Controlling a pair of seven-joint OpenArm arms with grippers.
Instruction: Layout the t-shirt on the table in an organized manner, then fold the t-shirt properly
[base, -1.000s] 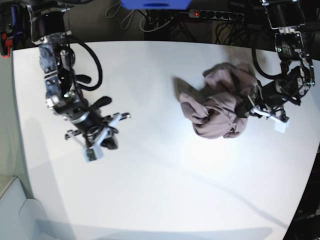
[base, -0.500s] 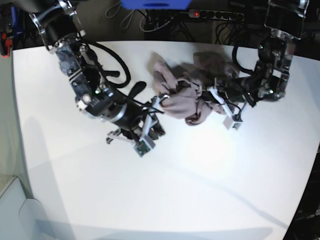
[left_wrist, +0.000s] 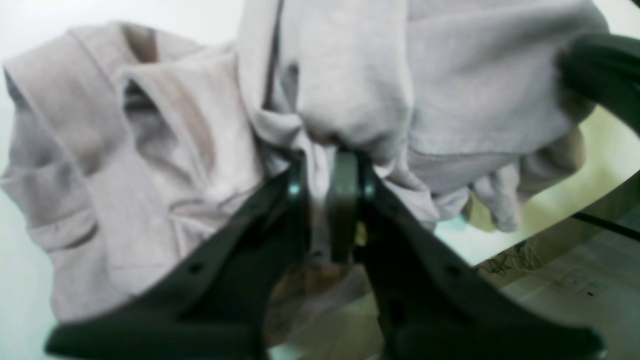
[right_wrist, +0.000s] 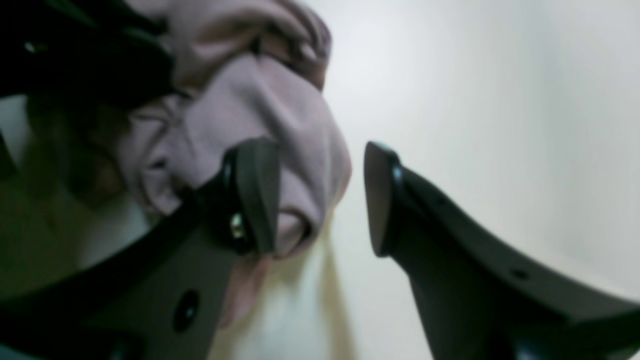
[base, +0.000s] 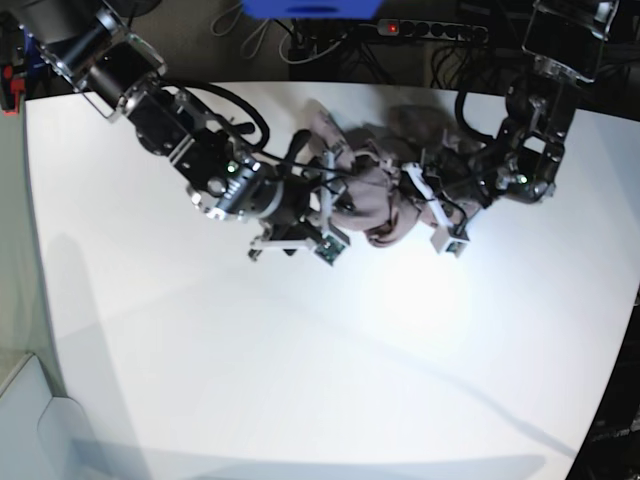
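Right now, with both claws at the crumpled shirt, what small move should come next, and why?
Probably shut the right claw on the fold between its fingers. It stands open with the t-shirt bulging into the gap, while the left claw already pinches cloth; two grips would let the arms spread the bundle.

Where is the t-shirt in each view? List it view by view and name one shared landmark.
Base: the t-shirt lies bunched at upper centre, between both arms.
Left wrist: it fills the upper frame, a fold clamped in the left pincer.
Right wrist: upper left, a bulge by the open right pincer.
Shared landmark: the white table.
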